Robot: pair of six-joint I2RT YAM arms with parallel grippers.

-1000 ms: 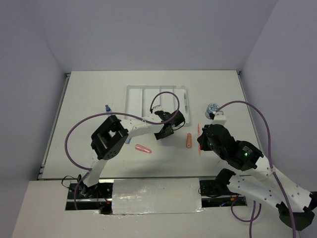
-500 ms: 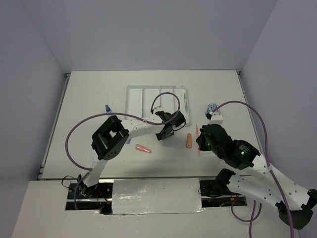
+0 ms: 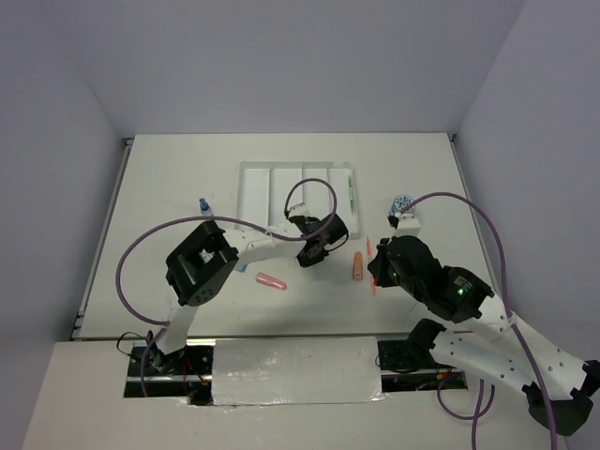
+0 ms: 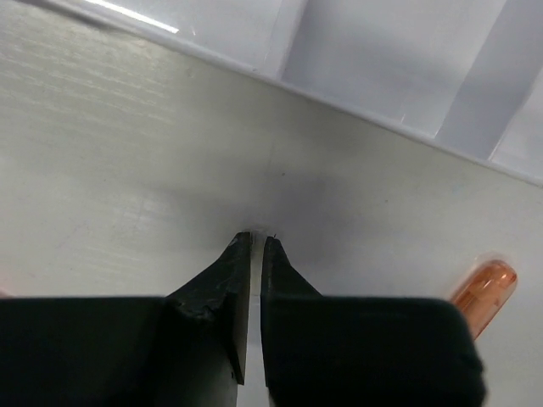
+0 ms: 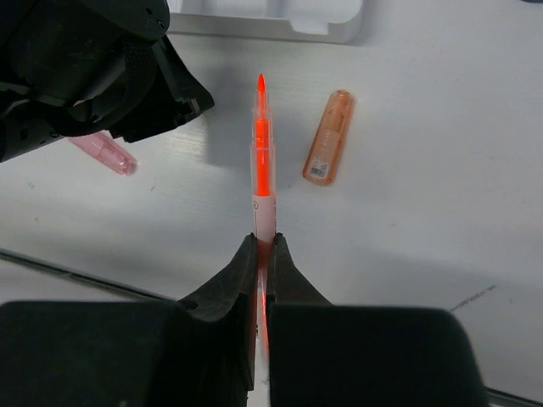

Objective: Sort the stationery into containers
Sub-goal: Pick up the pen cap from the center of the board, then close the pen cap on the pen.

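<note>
While the right gripper (image 5: 263, 248) has its jaws clamped on the orange pen (image 5: 262, 161) short of the tray (image 5: 339, 32) and the left gripper (image 4: 254, 248) has its jaws almost together and empty, the pen likely next needs carrying over a compartment (image 4: 399, 76).

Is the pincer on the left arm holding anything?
No, the left pincer is shut with nothing between its tips; the orange stick lies apart from it.

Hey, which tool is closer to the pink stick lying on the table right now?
Left. The left tool sits just beyond and right of the pink stick, shut and empty. The right tool, clamping the orange pen, is farther right, past the short orange stick.
</note>
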